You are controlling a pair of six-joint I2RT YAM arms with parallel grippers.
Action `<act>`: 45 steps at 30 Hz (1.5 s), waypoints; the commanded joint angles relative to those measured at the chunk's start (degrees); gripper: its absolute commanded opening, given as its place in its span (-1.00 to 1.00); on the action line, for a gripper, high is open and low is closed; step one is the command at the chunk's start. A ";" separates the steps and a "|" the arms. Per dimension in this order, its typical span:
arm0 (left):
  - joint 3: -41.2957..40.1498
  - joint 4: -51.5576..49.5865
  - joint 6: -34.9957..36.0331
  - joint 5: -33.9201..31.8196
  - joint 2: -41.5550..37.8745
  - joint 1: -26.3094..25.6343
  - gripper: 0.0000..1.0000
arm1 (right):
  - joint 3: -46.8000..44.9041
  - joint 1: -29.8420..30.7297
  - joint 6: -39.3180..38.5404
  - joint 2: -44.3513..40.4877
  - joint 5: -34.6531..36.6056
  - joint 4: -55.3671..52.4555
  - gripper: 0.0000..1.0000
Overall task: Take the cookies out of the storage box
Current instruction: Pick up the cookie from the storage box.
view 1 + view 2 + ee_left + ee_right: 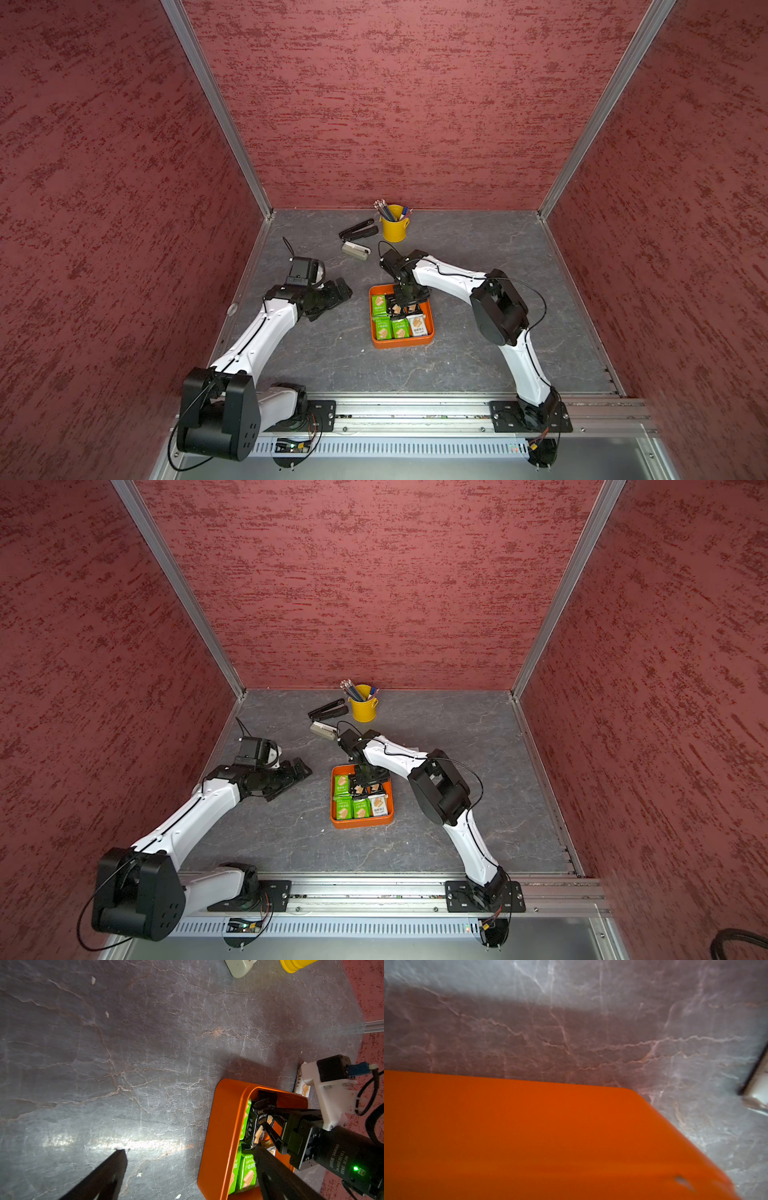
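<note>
Several cookies [384, 328] lie packed in the storage box [401, 344] at the centre of the desk [478, 332]. The right claw [405, 309], half closed astride a tilted black packet [256, 1124], grip uncertain, may drag neighbours or slip off. The left claw [338, 293], at the box's nine o'clock, gapes empty.

A robot test cell in a lab is shown: a grey stone-patterned worktop [478, 332] is boxed in by red textured panels [395, 104] on aluminium posts [216, 104], and white robot arms [257, 336] are bolted to a metal rail [415, 409].
</note>
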 commanded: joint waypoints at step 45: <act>8.00 4.80 -0.12 3.37 10.30 -6.11 0.99 | -5.14 -4.47 -0.27 -20.35 -3.34 -0.26 -0.31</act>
